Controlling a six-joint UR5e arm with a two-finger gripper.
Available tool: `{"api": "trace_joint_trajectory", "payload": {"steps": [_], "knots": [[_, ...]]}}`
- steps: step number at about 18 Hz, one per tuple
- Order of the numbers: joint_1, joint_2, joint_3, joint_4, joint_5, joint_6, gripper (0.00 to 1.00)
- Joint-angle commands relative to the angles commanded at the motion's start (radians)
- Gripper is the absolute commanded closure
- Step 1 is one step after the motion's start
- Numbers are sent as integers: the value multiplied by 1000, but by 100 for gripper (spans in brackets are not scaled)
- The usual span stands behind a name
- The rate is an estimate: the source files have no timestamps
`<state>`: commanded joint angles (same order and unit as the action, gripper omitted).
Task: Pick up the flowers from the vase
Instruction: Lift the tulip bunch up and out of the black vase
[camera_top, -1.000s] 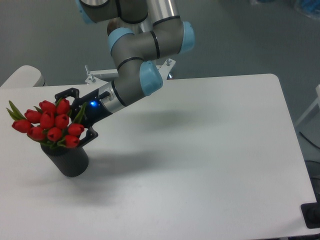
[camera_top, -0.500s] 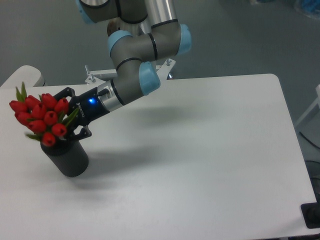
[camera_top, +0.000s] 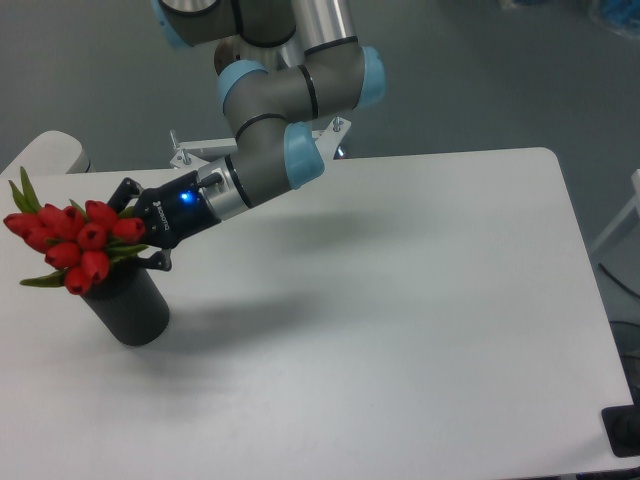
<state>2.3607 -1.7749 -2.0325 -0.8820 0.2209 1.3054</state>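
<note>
The flowers (camera_top: 70, 240), a bunch of red tulip buds with green leaves, lean to the left out of the dark grey vase (camera_top: 130, 305) at the table's left side. My gripper (camera_top: 138, 228) comes in from the right, level with the vase mouth. One black finger lies behind the bunch and one in front. The jaws are closed around the base of the bunch, just right of the buds. The stems are hidden by the vase and the fingers.
A white rounded object (camera_top: 48, 152) sits past the table's far left corner. A metal bracket (camera_top: 190, 152) stands at the far edge behind my arm. A black fitting (camera_top: 625, 430) sits at the near right corner of the white table (camera_top: 400, 300).
My fingers have drawn in around the bunch. The flowers have shifted left and tipped further over, and the vase has slid slightly left.
</note>
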Motion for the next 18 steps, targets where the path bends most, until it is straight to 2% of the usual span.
{"api": "trace_joint_trajectory", "payload": {"steps": [8,14,18], "knots": [[31,45,8,-2,-83,-9,87],[66,46,54,-3,-141,-77,86],[81,46,103,-3,-156,-176,85]]}}
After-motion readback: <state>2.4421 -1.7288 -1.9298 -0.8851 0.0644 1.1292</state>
